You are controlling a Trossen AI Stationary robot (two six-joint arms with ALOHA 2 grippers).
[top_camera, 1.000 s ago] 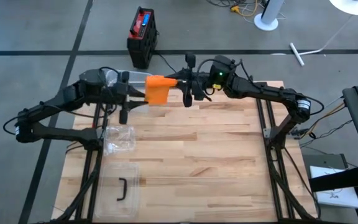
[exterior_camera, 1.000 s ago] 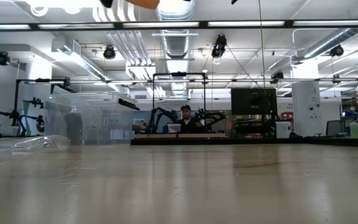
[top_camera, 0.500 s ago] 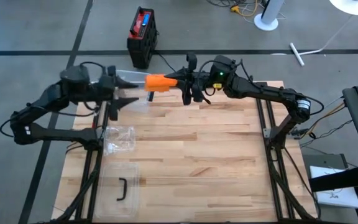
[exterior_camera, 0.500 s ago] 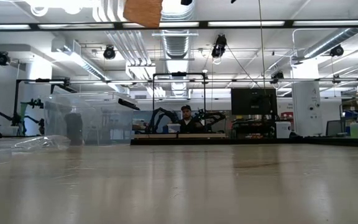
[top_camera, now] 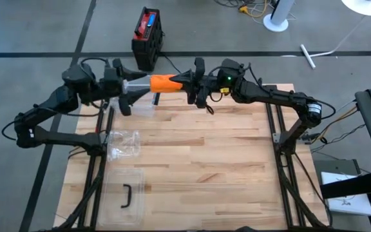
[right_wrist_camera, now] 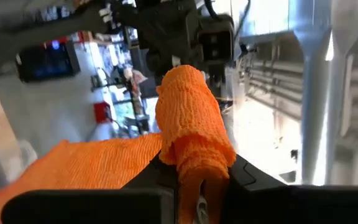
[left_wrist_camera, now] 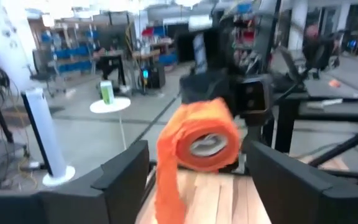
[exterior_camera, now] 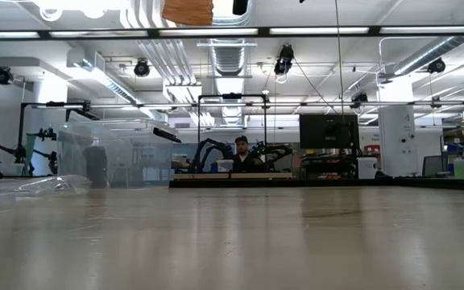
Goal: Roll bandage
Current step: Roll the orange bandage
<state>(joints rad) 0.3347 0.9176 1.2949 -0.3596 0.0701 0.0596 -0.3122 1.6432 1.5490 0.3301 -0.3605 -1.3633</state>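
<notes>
The right gripper [top_camera: 187, 82] is clamped on the orange bandage roll [top_camera: 164, 83], held above the desk's [top_camera: 224, 161] far edge. The left gripper [top_camera: 133, 90], fingers apart, faces the roll's other end.

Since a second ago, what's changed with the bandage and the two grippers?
The left gripper rose and opened its fingers beside the roll of orange bandage. The loose flap still hangs down. The right gripper stayed shut on the bandage, raised over the table's far edge. The plastic bag and tray are unmoved.
</notes>
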